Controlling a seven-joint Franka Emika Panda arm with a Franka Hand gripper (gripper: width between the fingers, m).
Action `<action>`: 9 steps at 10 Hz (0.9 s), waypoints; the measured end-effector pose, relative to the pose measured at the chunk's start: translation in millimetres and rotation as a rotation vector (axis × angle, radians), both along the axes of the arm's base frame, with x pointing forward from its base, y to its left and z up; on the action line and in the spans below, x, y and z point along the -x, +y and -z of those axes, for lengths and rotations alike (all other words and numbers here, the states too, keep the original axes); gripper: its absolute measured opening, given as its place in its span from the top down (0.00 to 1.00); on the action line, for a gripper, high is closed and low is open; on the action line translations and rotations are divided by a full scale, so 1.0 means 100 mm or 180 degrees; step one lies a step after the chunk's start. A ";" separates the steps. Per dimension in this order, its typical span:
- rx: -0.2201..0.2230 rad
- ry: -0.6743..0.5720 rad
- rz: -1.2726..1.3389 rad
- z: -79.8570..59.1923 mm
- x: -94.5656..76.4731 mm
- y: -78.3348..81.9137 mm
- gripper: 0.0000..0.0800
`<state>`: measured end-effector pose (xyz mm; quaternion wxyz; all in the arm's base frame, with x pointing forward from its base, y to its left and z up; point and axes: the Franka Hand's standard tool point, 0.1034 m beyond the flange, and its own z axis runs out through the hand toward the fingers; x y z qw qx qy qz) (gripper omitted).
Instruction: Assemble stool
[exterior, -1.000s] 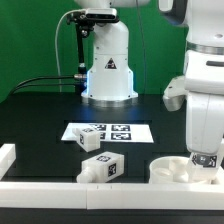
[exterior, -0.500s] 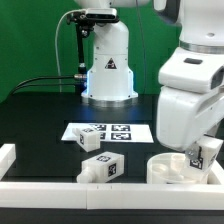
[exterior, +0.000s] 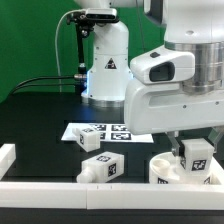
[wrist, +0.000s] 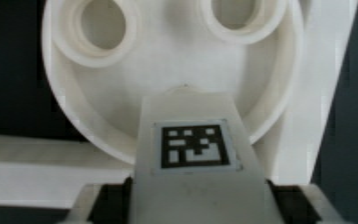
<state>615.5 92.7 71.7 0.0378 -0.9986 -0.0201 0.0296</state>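
Over at the exterior view's right, close to the near rail [exterior: 50,190], my gripper [wrist: 194,198] pinched one stool leg [exterior: 197,152] between its two fingers, the jaws pressed against the block's sides. Its black-and-white tag faced the wrist camera. That leg stood in a hole of the round seat [exterior: 160,170], which lay flat on the black table [exterior: 40,115] just beside the near rail. From the wrist, two rounded holes [wrist: 98,30] showed in the seat beyond the leg. Toward the exterior view's left of the seat, two more legs lay loose: a far leg [exterior: 92,140] and a near leg [exterior: 102,168], both just in front of the marker board [exterior: 110,129].
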 end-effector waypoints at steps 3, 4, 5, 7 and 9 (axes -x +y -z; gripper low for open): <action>0.0066 0.0052 0.0701 0.01 0.00 -0.07 0.58; 0.0141 0.0064 0.1246 0.01 -0.01 -0.10 0.58; 0.0196 0.0064 0.1762 0.01 -0.02 -0.15 0.58; 0.0261 0.0074 0.2355 0.01 0.01 -0.21 0.58; 0.0278 0.0069 0.2662 0.01 0.03 -0.24 0.58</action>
